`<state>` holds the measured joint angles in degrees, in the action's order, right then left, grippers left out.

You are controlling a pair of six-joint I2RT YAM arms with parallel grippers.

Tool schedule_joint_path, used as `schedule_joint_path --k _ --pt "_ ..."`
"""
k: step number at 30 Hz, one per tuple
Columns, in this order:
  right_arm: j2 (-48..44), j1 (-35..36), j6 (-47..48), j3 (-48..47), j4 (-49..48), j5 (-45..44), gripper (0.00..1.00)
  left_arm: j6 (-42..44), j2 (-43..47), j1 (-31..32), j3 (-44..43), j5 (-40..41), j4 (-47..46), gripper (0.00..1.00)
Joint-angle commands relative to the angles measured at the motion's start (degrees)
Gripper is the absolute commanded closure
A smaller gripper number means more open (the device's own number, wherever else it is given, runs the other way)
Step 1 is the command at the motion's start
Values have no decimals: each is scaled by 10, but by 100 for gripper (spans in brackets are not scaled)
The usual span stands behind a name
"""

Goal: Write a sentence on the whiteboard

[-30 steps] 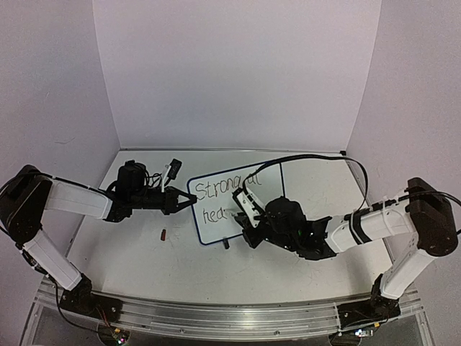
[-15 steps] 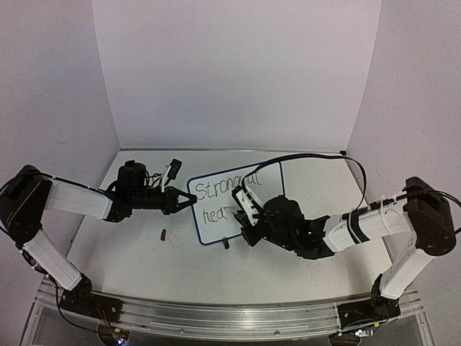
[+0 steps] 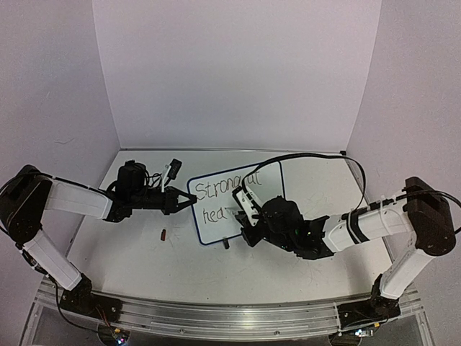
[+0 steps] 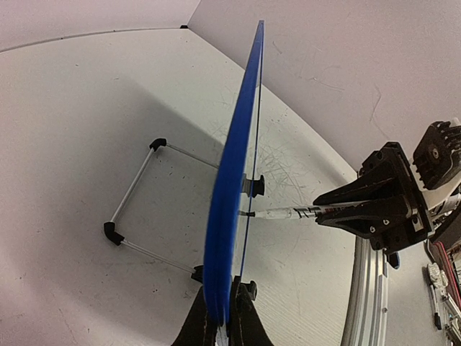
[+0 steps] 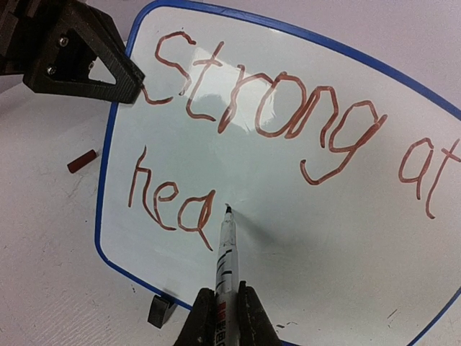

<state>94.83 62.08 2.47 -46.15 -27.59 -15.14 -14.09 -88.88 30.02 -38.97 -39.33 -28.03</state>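
The whiteboard (image 3: 216,227) stands tilted on the table, blue-rimmed. My left gripper (image 3: 189,202) is shut on its left edge, which runs edge-on between the fingers (image 4: 225,303) in the left wrist view. The sentence (image 5: 274,101) reads "Strong at" on the top line and "hea" below, in reddish-brown strokes. My right gripper (image 5: 225,299) is shut on a white marker (image 5: 225,259). The marker's tip touches the board (image 5: 302,231) just right of the "a". From the left wrist the marker (image 4: 284,213) meets the board face at a right angle.
A small red-brown marker cap (image 3: 163,233) lies on the table left of the board. One black clip foot (image 5: 161,311) sits under the board's lower edge. A wire stand (image 4: 137,209) props the board from behind. White walls enclose the table.
The right wrist has edged slightly to the left with the marker. The left arm and the board have stayed still, and the writing reads the same.
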Motion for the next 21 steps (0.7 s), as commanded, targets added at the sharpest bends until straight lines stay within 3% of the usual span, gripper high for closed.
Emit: schedule_joint_path --k 1,21 --pt "3 0 -18 -7 12 -10 100 26 9 -9 -2 64 32 100" --pt "2 2 -48 16 21 22 100 27 6 -9 -7 62 35 100"
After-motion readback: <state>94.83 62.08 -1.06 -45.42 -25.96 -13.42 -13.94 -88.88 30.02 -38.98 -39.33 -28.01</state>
